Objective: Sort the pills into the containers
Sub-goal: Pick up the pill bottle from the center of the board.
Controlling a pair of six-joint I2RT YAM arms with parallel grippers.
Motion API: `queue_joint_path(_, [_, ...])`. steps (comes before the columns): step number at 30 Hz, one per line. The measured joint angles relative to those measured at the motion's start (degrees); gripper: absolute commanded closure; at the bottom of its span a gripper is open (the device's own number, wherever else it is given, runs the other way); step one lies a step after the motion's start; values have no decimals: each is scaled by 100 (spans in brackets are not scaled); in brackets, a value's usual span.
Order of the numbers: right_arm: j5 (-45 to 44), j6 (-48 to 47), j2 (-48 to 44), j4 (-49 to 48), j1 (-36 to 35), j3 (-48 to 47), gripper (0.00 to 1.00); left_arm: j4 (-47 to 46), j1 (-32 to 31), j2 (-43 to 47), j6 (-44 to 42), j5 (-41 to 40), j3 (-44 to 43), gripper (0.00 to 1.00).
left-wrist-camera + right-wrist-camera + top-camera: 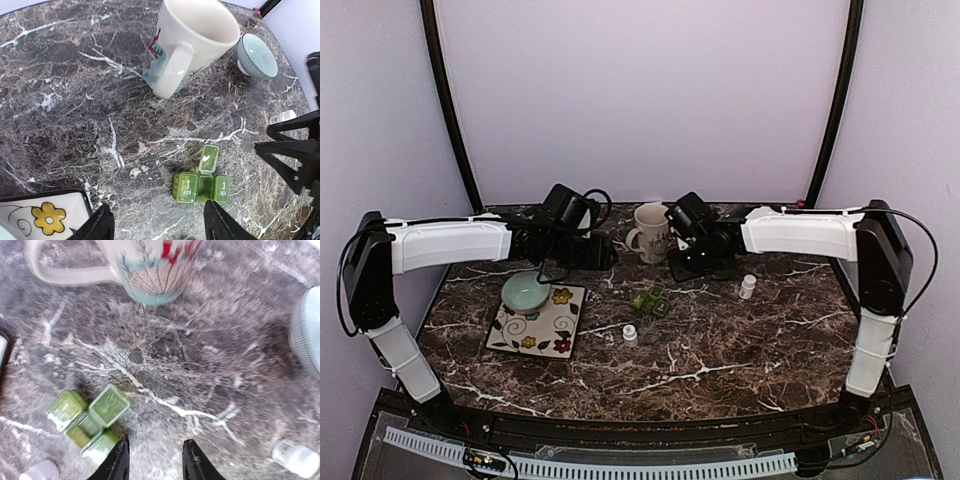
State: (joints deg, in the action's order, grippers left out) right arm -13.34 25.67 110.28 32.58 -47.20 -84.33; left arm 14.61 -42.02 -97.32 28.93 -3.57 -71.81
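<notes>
The containers (650, 300) are a small green strip of three joined compartments lying mid-table in front of the mug. In the left wrist view the containers (200, 187) show their middle lid (209, 159) flipped up, while the two end lids are shut. My left gripper (160, 225) hangs open above bare marble just left of the strip, holding nothing. My right gripper (155, 460) is also open and empty, its left finger close beside the containers (87, 420). No loose pills show in any view.
A white mug (650, 230) stands behind the containers, with a striped bowl (256, 56) to its right. A flowered plate (545, 325) carrying a teal bowl (525, 292) sits at the left. Two small white bottles (747, 287) (630, 333) stand near the strip.
</notes>
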Motion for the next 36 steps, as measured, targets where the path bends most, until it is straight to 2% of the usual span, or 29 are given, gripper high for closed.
queue_joint_path(2, [-42, -103, -540, -219, 0, 339, 60, -22, 0, 146, -4, -46, 72, 37])
queue_joint_path(6, [4, -273, -1027, -455, -7, 616, 60, -201, -17, 551, -68, -151, 428, 37])
queue_joint_path(11, [48, -487, -1172, -435, -227, 557, 59, -487, -179, 1237, -219, -387, 1123, 37])
queue_joint_path(16, [107, -551, -719, 81, -903, -164, 54, -719, -365, 2129, -389, -612, 1829, 37])
queue_joint_path(21, [350, -544, -232, 568, -1425, -791, 51, -944, -420, 2813, -551, -787, 2124, 37])
queue_joint_path(29, [636, -509, 573, 1397, -1740, -1683, 50, -1045, -527, 3001, -772, -953, 2135, 37])
queue_joint_path(36, [686, -452, 1019, 1945, -1759, -1952, 50, -1093, -553, 3189, -780, -1005, 2295, 37])
